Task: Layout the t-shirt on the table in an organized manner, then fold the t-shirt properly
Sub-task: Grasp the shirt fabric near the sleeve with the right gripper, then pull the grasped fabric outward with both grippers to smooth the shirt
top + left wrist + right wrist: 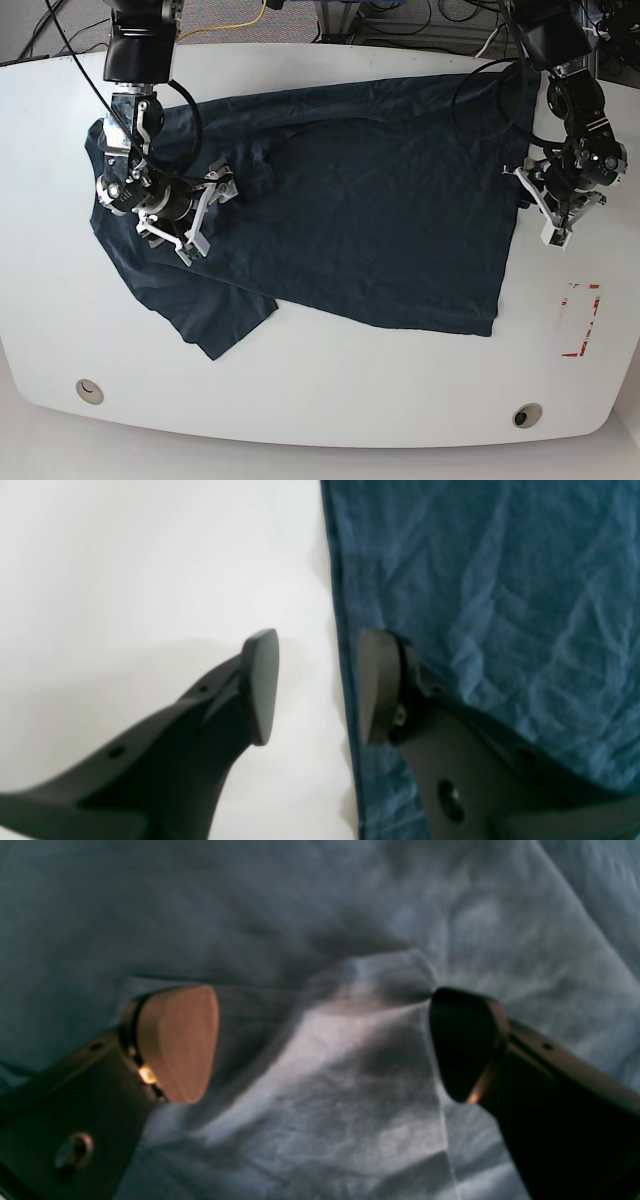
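The dark navy t-shirt (pixel 370 220) lies spread and wrinkled across the white table (pixel 330 400), with one sleeve sticking out at the front left. My left gripper (pixel 535 205) hovers at the shirt's right edge. In the left wrist view this gripper (pixel 317 685) is open and straddles the edge, one finger over the bare table (pixel 150 555) and the other over the t-shirt (pixel 500 580). My right gripper (pixel 208 208) is over the shirt's left part. Seen from the right wrist, it (pixel 322 1045) stands open around a raised fold of the t-shirt (pixel 320 915).
A red tape rectangle (pixel 580 320) marks the table at the right, beyond the shirt. Two round grommet holes (pixel 88 390) (pixel 526 414) sit near the front edge. Cables and floor lie behind the table's far edge.
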Controlling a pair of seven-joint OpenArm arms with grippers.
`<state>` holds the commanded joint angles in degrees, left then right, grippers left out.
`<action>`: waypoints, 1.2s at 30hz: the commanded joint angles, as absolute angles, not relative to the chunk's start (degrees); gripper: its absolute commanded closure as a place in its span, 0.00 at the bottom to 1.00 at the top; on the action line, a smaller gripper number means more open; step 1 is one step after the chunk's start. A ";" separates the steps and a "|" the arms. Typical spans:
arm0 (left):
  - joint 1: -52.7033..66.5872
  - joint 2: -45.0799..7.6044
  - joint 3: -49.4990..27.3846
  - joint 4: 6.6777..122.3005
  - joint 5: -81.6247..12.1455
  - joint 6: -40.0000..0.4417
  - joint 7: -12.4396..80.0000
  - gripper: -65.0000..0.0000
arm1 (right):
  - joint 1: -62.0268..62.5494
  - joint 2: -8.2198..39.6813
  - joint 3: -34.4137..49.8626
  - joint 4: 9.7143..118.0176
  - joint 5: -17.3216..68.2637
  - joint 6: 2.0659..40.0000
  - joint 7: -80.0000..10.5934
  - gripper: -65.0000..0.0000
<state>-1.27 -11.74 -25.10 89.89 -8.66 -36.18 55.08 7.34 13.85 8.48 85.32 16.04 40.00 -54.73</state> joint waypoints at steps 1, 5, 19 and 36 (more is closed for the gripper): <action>-1.27 -11.74 -25.10 89.89 -8.66 -36.18 55.08 0.63 | 7.34 13.85 8.48 84.88 16.04 40.00 -54.64 0.09; -1.27 -11.74 -25.10 89.89 -8.66 -36.18 55.08 0.63 | 7.43 13.85 8.48 84.00 16.04 40.00 -52.88 0.25; -1.27 -11.03 -25.10 89.80 -8.66 -36.18 55.08 0.63 | 7.78 13.85 8.48 82.68 16.13 40.00 -52.44 0.74; -1.19 -11.03 -25.01 89.80 -8.66 -36.18 55.08 0.63 | 4.88 14.73 11.82 92.88 16.04 40.00 -56.13 1.00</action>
<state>-1.19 -11.03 -25.01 89.80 -8.66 -36.18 55.08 4.88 14.73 11.82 92.88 16.04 40.00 -56.13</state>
